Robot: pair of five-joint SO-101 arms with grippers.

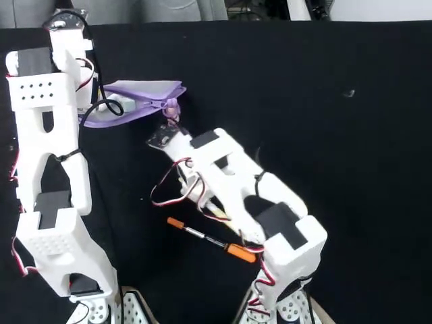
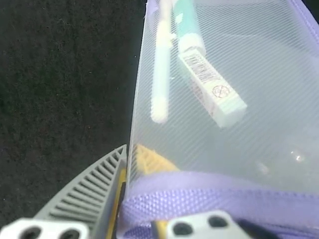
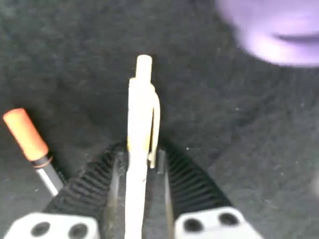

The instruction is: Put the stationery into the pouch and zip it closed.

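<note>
My left gripper [image 1: 111, 104] holds up a purple pouch [image 1: 145, 94] at the back left, shut on its purple edge [image 2: 209, 191]. Through the pouch's clear mesh side [image 2: 259, 74] I see a white pen [image 2: 160, 74] and a green-and-white stick [image 2: 207, 74] inside. My right gripper [image 3: 142, 154] is shut on a cream pen [image 3: 142, 114] and sits in the middle of the table, just in front of the pouch [image 3: 279, 25]. An orange-capped pen [image 1: 209, 238] lies on the black cloth beside and below the right arm; its orange cap [image 3: 25, 133] is next to the gripper.
A black cloth [image 1: 351, 169] covers the table, with free room to the right. The left arm's white links [image 1: 50, 169] stand along the left edge. The right arm's body [image 1: 256, 202] hangs over the orange-capped pen's near end.
</note>
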